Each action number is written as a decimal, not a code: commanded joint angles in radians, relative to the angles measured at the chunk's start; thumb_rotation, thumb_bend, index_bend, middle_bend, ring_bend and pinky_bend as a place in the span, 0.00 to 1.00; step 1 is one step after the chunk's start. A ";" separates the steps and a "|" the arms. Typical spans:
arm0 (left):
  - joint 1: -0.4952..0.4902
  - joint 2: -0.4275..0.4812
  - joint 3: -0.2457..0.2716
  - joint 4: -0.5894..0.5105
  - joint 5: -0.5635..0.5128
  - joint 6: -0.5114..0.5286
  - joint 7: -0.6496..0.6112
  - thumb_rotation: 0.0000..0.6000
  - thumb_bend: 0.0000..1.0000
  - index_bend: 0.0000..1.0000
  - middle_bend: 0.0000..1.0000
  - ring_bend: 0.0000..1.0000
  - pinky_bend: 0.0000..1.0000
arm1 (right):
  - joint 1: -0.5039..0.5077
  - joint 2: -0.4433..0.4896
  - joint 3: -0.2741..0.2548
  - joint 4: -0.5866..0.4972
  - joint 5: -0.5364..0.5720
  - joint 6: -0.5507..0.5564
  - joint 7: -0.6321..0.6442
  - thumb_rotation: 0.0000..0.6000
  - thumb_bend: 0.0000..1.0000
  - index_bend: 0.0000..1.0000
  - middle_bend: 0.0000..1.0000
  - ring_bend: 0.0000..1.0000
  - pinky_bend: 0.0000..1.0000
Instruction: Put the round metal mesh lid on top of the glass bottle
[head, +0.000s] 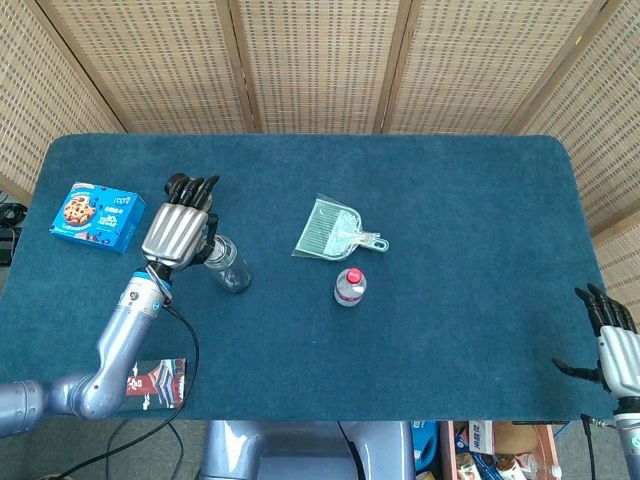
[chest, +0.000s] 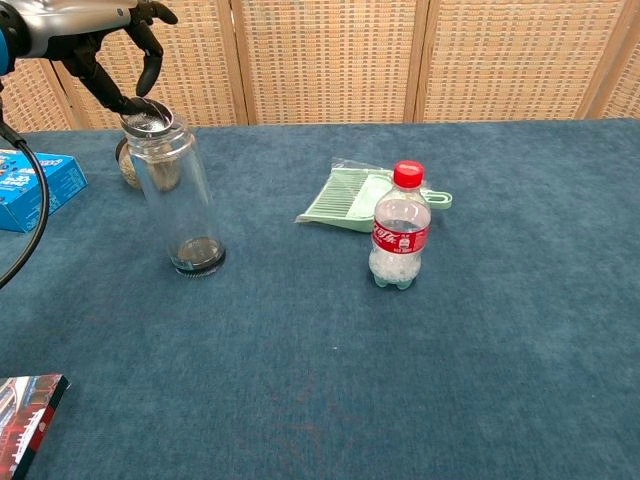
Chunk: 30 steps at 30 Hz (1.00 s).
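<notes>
Dustpan (chest: 345, 197), plastic bottle (chest: 399, 228), biscuit box (head: 97, 215)

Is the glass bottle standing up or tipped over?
Standing up. The glass bottle rests base-down on the table, mouth upward.

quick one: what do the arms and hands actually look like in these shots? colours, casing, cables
The left hand has a ribbed silver metallic back and black fingers. Its arm is smooth silver-grey tubing with a blue ring at the wrist, and a black cable loops off it. The right hand shows the same build at the frame edge: pale silver back, black fingers. No markings are legible.
</notes>
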 joint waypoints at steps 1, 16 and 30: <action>-0.003 -0.002 0.003 0.002 -0.004 0.005 0.005 1.00 0.40 0.55 0.00 0.00 0.00 | 0.000 0.000 0.000 0.000 0.000 0.000 0.000 1.00 0.05 0.09 0.00 0.00 0.00; -0.016 -0.013 0.007 -0.001 -0.023 0.026 0.019 1.00 0.27 0.53 0.00 0.00 0.00 | 0.001 0.001 0.000 -0.001 -0.001 -0.001 0.001 1.00 0.05 0.09 0.00 0.00 0.00; -0.004 -0.011 -0.005 -0.016 0.004 0.065 -0.014 1.00 0.24 0.51 0.00 0.00 0.00 | 0.001 0.001 0.000 -0.001 0.000 -0.003 0.004 1.00 0.05 0.09 0.00 0.00 0.00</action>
